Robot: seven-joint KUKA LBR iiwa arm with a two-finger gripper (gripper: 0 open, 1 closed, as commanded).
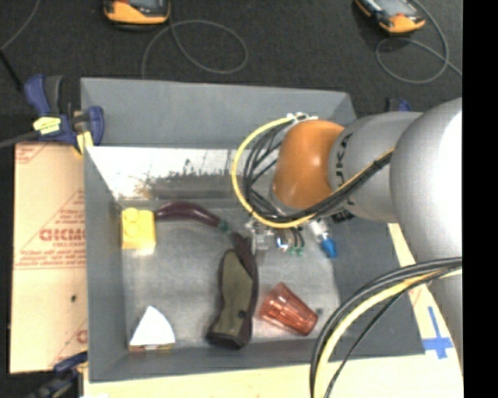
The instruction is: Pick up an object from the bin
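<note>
Item 1: black lettering, partly hidden, running along the silver arm link beside its orange cover; the letters "KU" can be made out. No text is legible on the things in the bin.

A yellow block was pictured against the view's left wall of the grey bin, with a dark purple curved piece lying just beside it along the back. A white wedge was seen in the near-left corner, a red cup tipped on its side toward the near right, and a small blue piece by the right wall. Beyond the bin, two orange-and-black devices and looped thin cables were pictured on the dark floor.
</note>
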